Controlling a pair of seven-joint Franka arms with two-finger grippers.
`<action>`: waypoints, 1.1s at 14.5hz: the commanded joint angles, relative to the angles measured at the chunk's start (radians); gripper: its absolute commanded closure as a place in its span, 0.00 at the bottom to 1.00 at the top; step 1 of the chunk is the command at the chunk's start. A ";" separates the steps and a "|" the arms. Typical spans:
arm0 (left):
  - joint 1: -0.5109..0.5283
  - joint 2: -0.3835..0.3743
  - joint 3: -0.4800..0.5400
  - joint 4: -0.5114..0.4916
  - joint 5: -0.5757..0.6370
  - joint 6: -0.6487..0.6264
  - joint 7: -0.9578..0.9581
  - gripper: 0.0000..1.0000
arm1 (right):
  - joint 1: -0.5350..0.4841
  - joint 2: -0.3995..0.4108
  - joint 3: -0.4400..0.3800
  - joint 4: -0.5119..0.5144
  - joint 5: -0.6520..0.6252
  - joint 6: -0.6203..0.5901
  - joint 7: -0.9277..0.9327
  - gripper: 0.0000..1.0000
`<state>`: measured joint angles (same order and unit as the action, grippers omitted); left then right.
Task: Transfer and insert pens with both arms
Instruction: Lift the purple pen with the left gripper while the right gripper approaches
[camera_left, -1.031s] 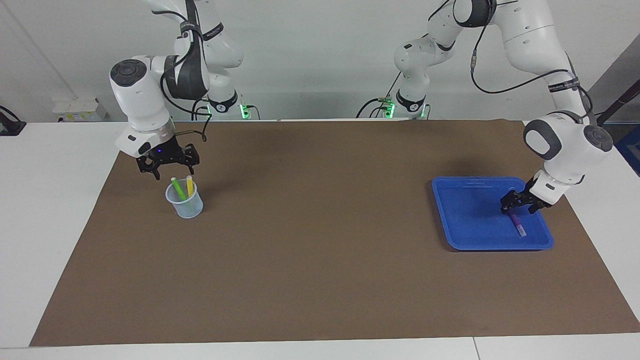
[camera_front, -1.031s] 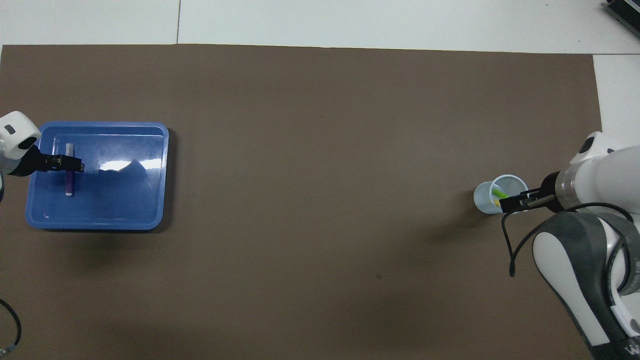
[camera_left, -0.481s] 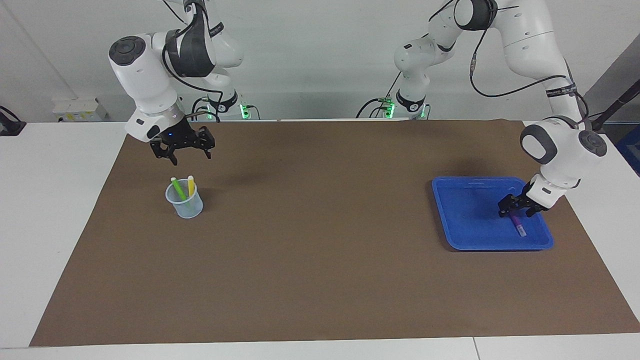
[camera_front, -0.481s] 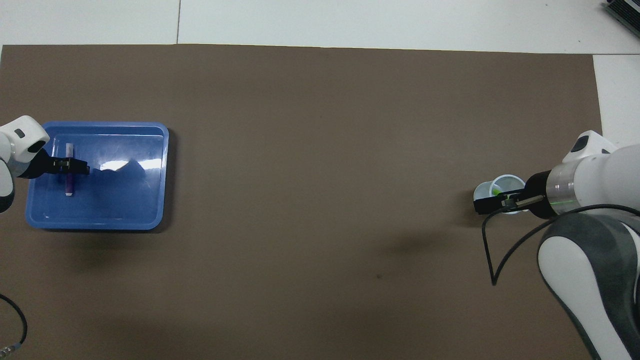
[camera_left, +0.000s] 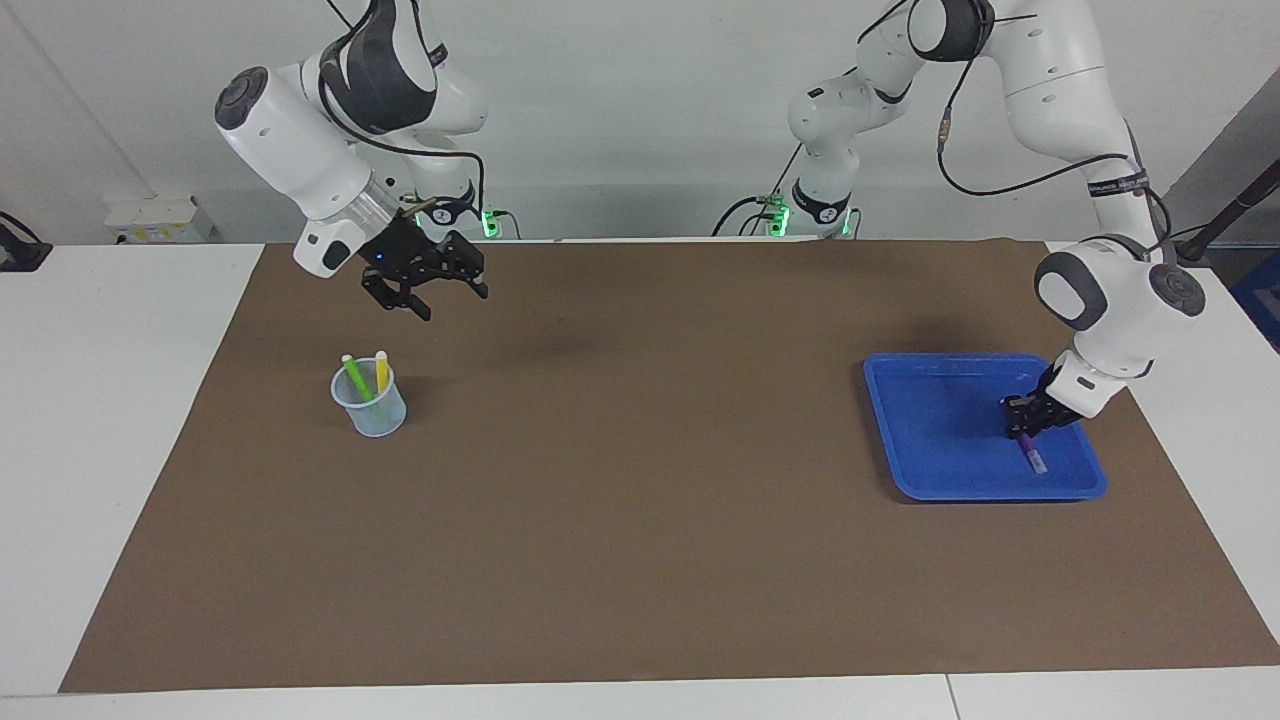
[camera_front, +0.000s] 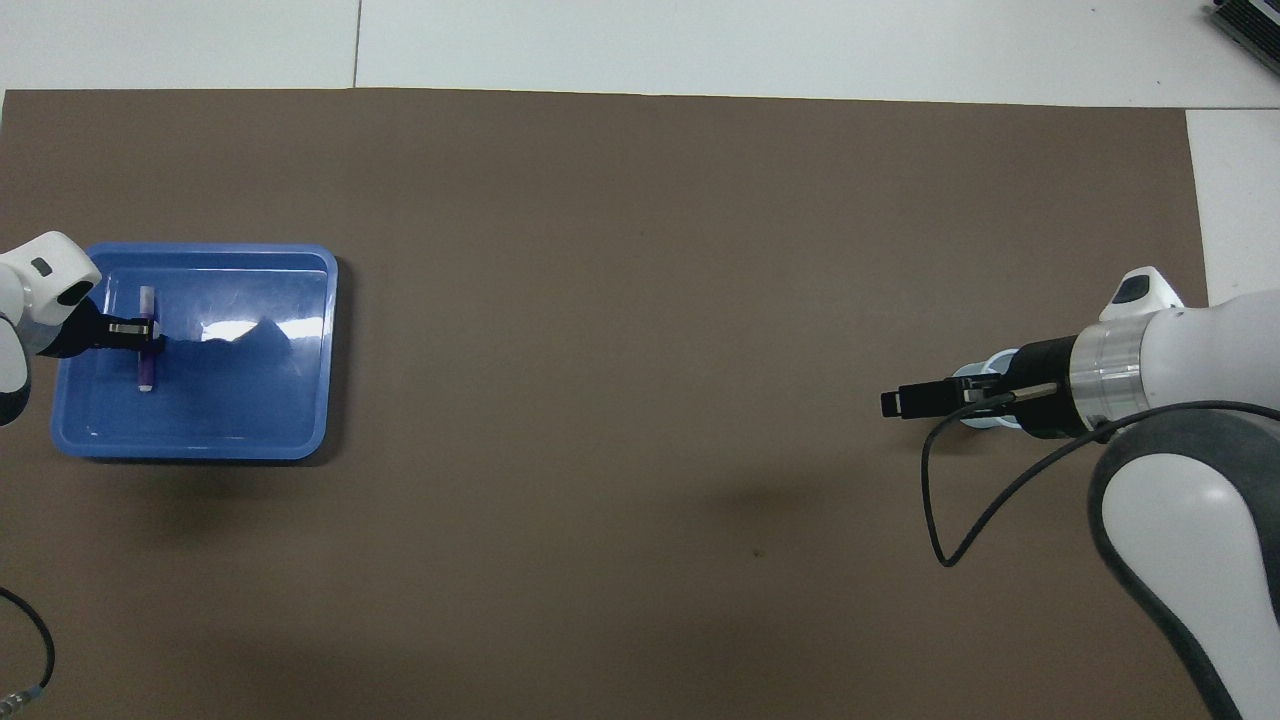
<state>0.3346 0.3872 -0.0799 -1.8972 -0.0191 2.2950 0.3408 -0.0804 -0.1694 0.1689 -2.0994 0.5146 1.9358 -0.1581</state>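
the left gripper (camera_left: 1026, 429) is down in the blue tray (camera_left: 930, 440), its jaws closed around the purple pen (camera_left: 1033, 455), which lies on the tray floor. the right gripper (camera_left: 440, 295), jaws open and empty, hangs above the brown mat (camera_left: 640, 560). the green pen (camera_left: 356, 378) and yellow pen (camera_left: 380, 371) stand in the clear cup (camera_left: 372, 410).

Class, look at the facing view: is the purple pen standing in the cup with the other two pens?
No. The purple pen lies in the blue tray; the cup holds only the green and yellow pens.
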 joint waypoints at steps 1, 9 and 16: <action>-0.006 -0.002 0.000 0.021 0.018 -0.060 -0.045 1.00 | -0.007 -0.012 0.032 0.002 0.102 -0.011 0.028 0.00; -0.064 -0.102 -0.014 0.162 -0.031 -0.405 -0.279 1.00 | -0.006 -0.013 0.164 0.004 0.289 0.089 0.153 0.00; -0.242 -0.217 -0.014 0.156 -0.237 -0.549 -0.900 1.00 | 0.065 0.005 0.224 0.002 0.384 0.236 0.242 0.00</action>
<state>0.1600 0.2052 -0.1087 -1.7215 -0.2044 1.7619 -0.3607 -0.0405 -0.1701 0.3854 -2.0932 0.8707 2.1249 0.0492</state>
